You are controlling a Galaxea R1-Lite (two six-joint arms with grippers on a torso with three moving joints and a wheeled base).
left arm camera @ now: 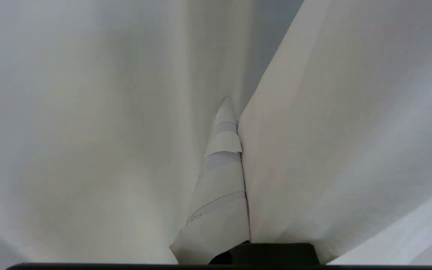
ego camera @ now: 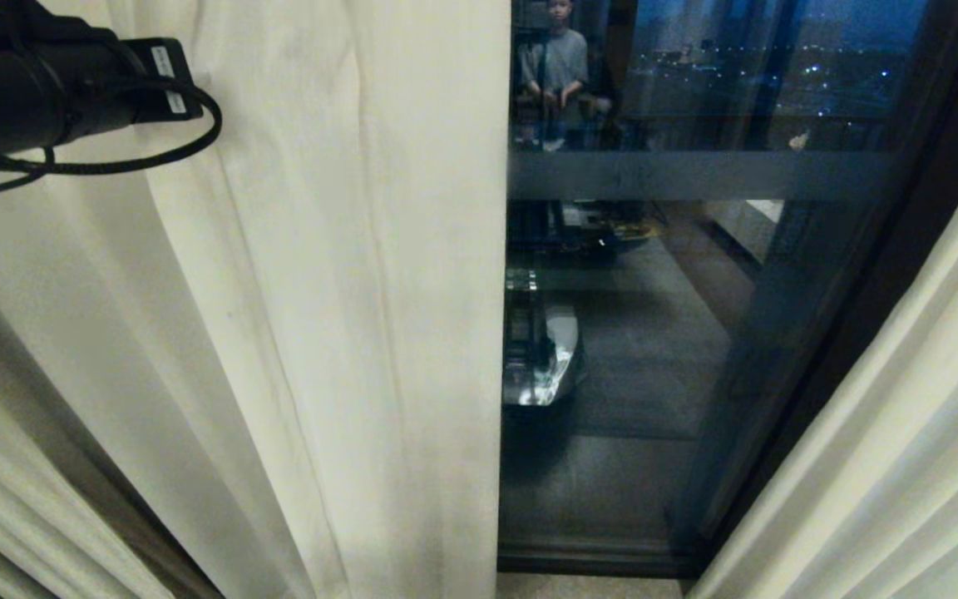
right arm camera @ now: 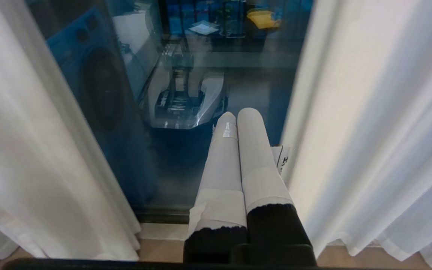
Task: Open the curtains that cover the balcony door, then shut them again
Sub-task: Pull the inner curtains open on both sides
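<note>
The curtains hang parted. The left cream panel [ego camera: 321,291] covers the left half of the head view, and the right panel [ego camera: 886,466] runs down the right edge. Between them the dark-framed balcony door [ego camera: 654,333] shows its reflective glass. My left arm [ego camera: 30,91] reaches in from the upper left, its hand buried in the left panel. In the left wrist view my left gripper [left arm camera: 234,112] is shut on a fold of curtain [left arm camera: 332,131]; one taped finger [left arm camera: 221,176] shows and cloth hides the other. My right gripper [right arm camera: 238,114] hangs shut and empty in the gap, beside the right panel [right arm camera: 369,131].
The glass reflects a standing person [ego camera: 558,58] and my own base [ego camera: 541,358]. A greyish band [ego camera: 695,175] crosses the door. The door's dark bottom track [right arm camera: 159,214] meets a wooden floor [right arm camera: 159,251] below my right gripper.
</note>
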